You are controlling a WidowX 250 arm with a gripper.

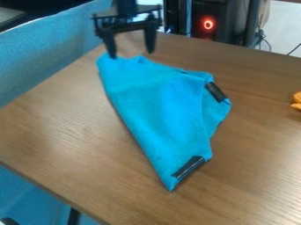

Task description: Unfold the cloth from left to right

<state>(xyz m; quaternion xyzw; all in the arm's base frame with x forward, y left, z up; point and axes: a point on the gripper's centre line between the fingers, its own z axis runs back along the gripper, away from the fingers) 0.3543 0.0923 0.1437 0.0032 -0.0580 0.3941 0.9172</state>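
Observation:
The gripper hangs at the upper left of the table, its two fingers spread apart with nothing between them. Its tips are over the far end of the blue cloth; whether they touch it I cannot tell. The cloth lies folded on the wood, broad at the back and narrowing to a point at the front. One black strip is along its front edge, and another black strip crosses its right corner. Layers overlap along the right side.
The wooden table extends around the cloth on all sides. An orange object sits at the right edge of the view. A blue fabric surface rises along the table's left side. Behind the table stands a black case with a red light.

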